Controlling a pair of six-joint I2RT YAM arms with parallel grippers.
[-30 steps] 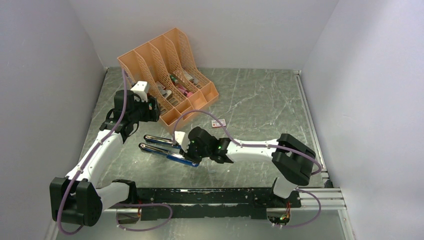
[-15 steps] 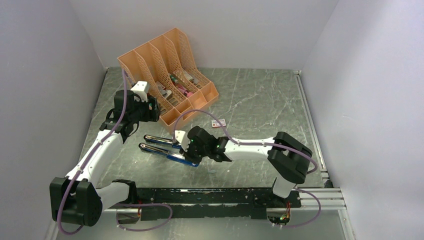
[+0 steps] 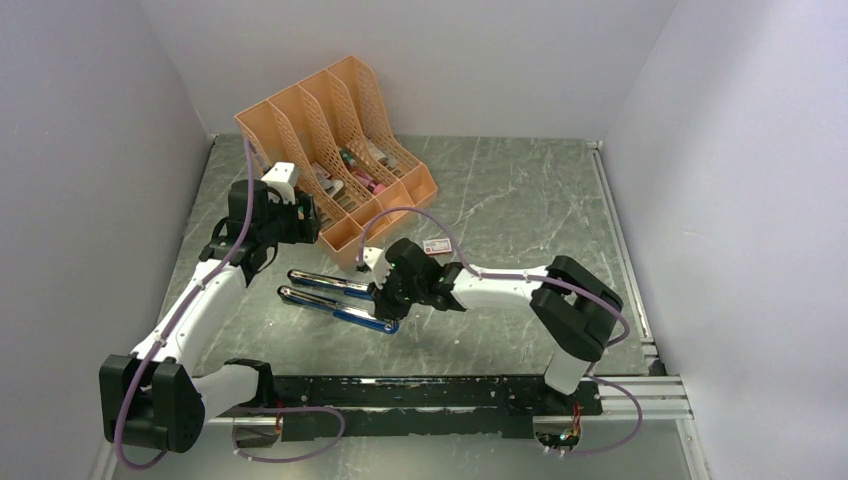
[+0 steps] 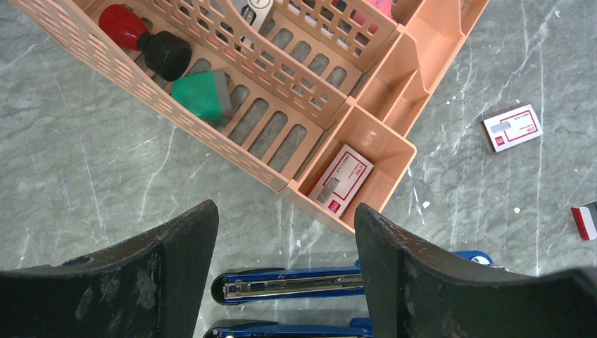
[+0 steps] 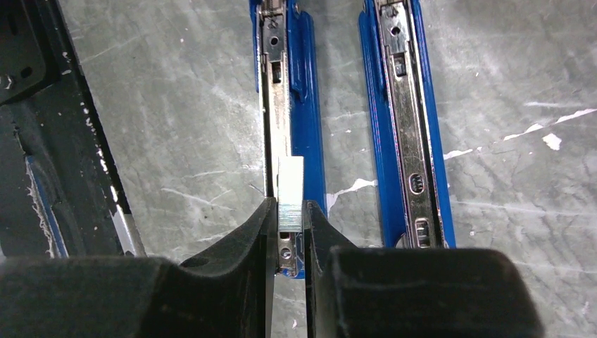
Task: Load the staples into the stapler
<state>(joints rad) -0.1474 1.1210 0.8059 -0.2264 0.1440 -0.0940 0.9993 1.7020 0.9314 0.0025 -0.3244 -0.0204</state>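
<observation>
Left wrist view: the left gripper (image 4: 284, 218) is spread wide, holding nothing, above the orange organizer (image 4: 366, 134).
stapler (image 3: 325, 293): lies opened flat between the two arms.
staples (image 5: 290, 184): pinched in the right gripper (image 5: 288, 211), whose jaws are nearly closed on the strip, over one rail's metal channel (image 5: 273, 105).
technique: square the strip to the channel, lower it level, and let go only once it is seated.

The stapler (image 5: 310, 105) is blue with silvery rails, the staples (image 5: 290, 189) silver-grey, the slotted organiser (image 3: 283, 130) peach, the table (image 3: 520, 200) grey-veined.
</observation>
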